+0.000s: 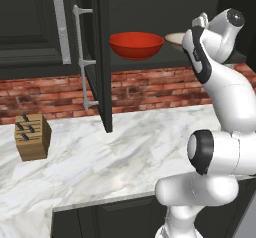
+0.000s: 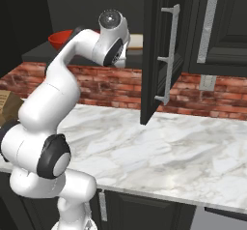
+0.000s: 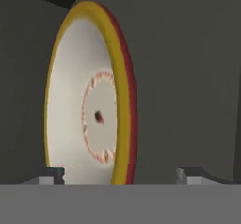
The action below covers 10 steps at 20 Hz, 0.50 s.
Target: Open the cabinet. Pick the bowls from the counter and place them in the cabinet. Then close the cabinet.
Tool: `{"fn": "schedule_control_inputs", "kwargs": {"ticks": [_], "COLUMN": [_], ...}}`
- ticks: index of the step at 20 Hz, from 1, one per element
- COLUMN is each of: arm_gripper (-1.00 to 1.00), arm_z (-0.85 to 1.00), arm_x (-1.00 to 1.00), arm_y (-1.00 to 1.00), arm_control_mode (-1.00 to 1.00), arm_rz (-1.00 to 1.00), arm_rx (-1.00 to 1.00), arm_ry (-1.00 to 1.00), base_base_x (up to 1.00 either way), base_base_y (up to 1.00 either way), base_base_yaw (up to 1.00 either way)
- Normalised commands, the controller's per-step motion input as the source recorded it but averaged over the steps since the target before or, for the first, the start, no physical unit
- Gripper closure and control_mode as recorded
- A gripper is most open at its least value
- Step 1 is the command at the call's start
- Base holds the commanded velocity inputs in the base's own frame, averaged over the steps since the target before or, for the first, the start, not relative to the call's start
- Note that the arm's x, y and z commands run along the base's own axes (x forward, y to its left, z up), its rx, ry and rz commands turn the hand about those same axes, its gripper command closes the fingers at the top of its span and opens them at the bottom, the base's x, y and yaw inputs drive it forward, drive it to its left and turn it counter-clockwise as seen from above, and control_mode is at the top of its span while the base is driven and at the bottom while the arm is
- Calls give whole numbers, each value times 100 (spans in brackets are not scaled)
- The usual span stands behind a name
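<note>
Hand view shows the gripper (image 3: 120, 173) spread wide around the tan-rimmed bowl's (image 3: 89, 100) edge, while the left base view shows the red bowl (image 1: 136, 44) beside it on the open cabinet's (image 1: 102, 57) shelf

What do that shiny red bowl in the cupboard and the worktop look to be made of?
The glossy red deep bowl looks like glazed ceramic or plastic: its rim catches a smooth sheen. The white-and-grey veined worktop looks like polished marble, judging by its grey streaks.
</note>
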Motion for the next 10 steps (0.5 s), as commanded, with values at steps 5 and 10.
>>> {"fn": "schedule_control_inputs", "kwargs": {"ticks": [5, 10], "arm_gripper": [-100, -100], "arm_z": [0, 21], "arm_x": [-52, -77], "arm_y": [0, 0], "arm_control_mode": [-100, -100], "arm_rz": [0, 0], "arm_rx": [0, 0], "arm_ry": [-17, -11], "base_base_x": [0, 0], "base_base_y": [0, 0], "base_base_yaw": [0, 0]}}
